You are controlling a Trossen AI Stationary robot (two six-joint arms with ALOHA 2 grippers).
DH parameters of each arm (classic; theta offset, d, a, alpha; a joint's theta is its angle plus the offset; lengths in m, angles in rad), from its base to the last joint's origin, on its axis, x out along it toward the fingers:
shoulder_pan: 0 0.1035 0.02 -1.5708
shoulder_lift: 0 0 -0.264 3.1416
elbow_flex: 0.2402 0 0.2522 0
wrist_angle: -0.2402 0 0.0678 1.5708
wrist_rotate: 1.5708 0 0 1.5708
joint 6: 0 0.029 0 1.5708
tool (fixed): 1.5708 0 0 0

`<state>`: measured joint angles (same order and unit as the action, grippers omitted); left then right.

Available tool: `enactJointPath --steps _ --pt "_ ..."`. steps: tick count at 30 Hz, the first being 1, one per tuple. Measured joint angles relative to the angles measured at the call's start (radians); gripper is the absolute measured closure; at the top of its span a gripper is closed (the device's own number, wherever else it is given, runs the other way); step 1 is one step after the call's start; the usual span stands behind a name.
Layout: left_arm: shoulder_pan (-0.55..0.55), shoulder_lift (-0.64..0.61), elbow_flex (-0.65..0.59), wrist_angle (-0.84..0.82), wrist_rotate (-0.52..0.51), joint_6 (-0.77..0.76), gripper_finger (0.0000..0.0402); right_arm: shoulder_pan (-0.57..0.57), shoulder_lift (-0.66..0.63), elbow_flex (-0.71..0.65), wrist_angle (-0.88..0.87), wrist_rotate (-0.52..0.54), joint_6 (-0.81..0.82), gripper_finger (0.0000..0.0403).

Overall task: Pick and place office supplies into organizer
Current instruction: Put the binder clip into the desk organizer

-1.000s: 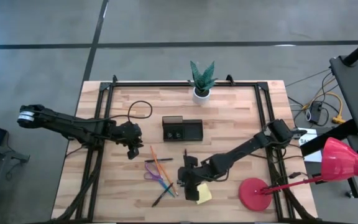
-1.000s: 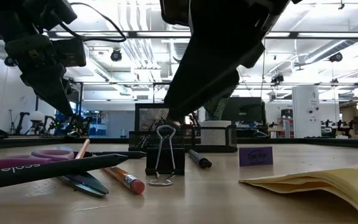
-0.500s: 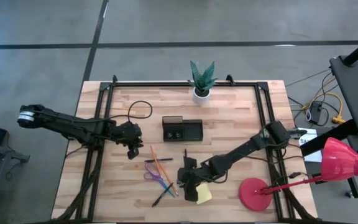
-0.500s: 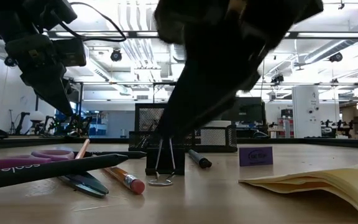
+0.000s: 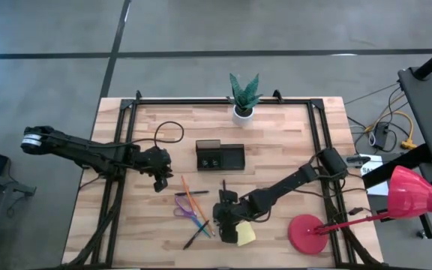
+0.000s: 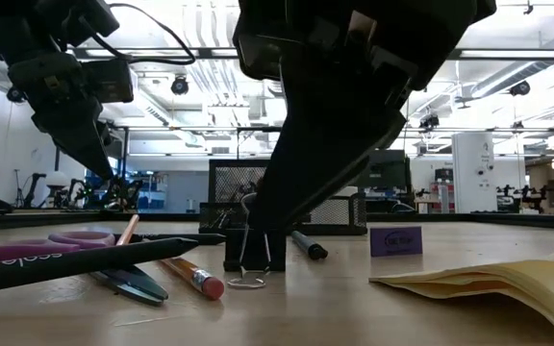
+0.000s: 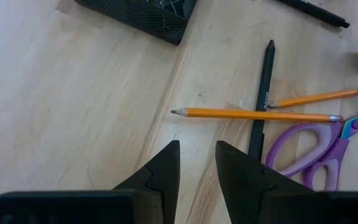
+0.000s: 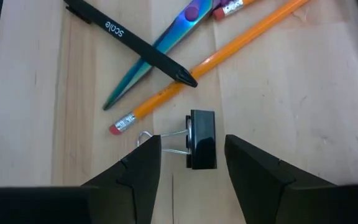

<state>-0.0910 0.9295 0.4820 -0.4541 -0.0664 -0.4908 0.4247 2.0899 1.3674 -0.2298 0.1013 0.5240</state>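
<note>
Right end effector [image 8: 191, 163] spread wide astride black metal binder clip [image 8: 202, 139] near front edge of pale wooden table [image 5: 276, 135], not yet pinching, left end effector [image 7: 197, 163] narrowly parted, empty, near left edge, black mesh organizer [image 5: 220, 156] mid-table, purple-handled scissors [image 5: 188, 211], orange pencils [image 8: 219, 53], black pen [image 8: 129, 42] crossed together.

Wood table [image 5: 283, 142] w/ organizer [image 5: 220, 157], plant pot [image 5: 243, 113], scissors [image 5: 188, 212], pencils [image 5: 194, 199], pens [image 5: 196, 235], binder clip [image 8: 202, 139], sticky pad [image 5: 246, 235].

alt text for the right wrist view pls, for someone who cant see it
The right end effector hangs open over a black binder clip on the wooden table, one finger on each side of it. Beyond the clip lie an orange pencil, a black pen and scissor blades, overlapping.
</note>
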Motion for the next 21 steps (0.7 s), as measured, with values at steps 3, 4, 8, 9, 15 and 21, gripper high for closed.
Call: enactJointPath --steps 3,4,8,9,15,21 --pt "0.0 0.0 0.0 0.0 0.0 0.0 0.0314 -0.004 0.0 0.0 0.0 -0.001 0.0 0.0243" --pt "0.0 0.0 0.0 0.0 0.0 0.0 0.0314 -0.005 0.0 0.0 0.0 -0.002 0.0 0.0249" --pt "0.0 0.0 0.0 0.0 0.0 0.0 0.0314 -0.009 -0.001 0.0 0.0 -0.005 -0.001 0.0285" --pt "0.0 0.0 0.0 0.0 0.0 0.0 0.0314 -0.01 -0.001 0.0 0.0 -0.005 -0.001 0.0295" --pt "0.0 0.0 0.0 0.0 0.0 0.0 0.0314 -0.014 -0.002 0.0 -0.001 -0.006 -0.006 0.0351" --pt "0.0 0.0 0.0 0.0 0.0 0.0 0.0314 -0.06 -0.004 0.0 -0.006 0.006 0.09 0.0391"
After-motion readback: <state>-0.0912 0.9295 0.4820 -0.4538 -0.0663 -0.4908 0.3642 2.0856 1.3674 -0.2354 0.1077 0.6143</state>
